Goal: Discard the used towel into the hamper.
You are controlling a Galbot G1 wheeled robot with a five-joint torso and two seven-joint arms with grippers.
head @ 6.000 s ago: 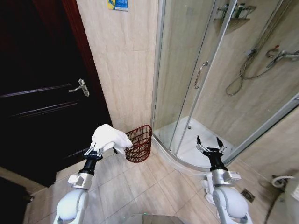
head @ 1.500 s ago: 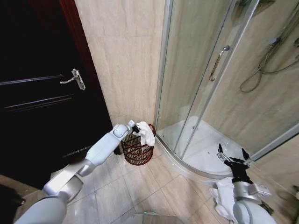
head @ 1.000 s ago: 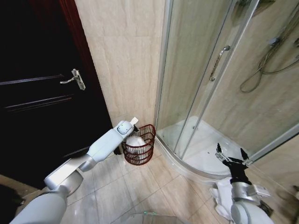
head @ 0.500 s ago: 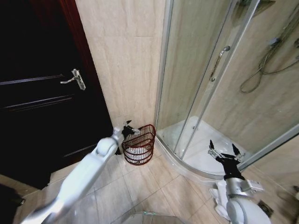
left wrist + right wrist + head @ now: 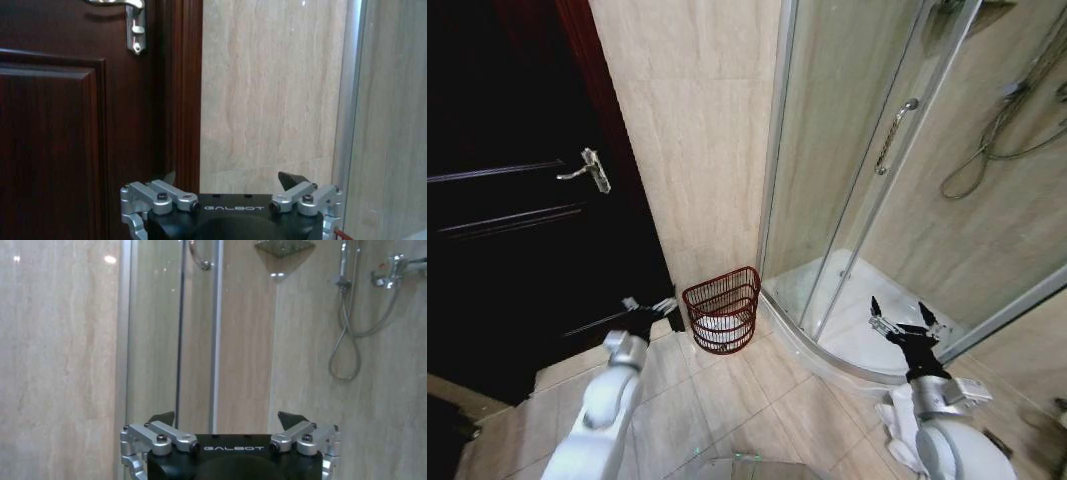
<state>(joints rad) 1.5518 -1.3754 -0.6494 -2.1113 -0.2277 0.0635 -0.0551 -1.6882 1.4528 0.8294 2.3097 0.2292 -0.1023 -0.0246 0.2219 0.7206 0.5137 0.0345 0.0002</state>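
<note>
Here, a white towel (image 5: 717,327) is lying inside the hamper (image 5: 722,307) on the floor beside the shower door (image 5: 867,160). The left gripper (image 5: 648,305) is hovering nearby, wide open and empty. The right gripper (image 5: 903,319) is waiting, also open.

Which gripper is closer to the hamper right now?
Left. The left gripper hangs open just beside the hamper, toward the door; the right gripper is farther off, by the shower.
</note>
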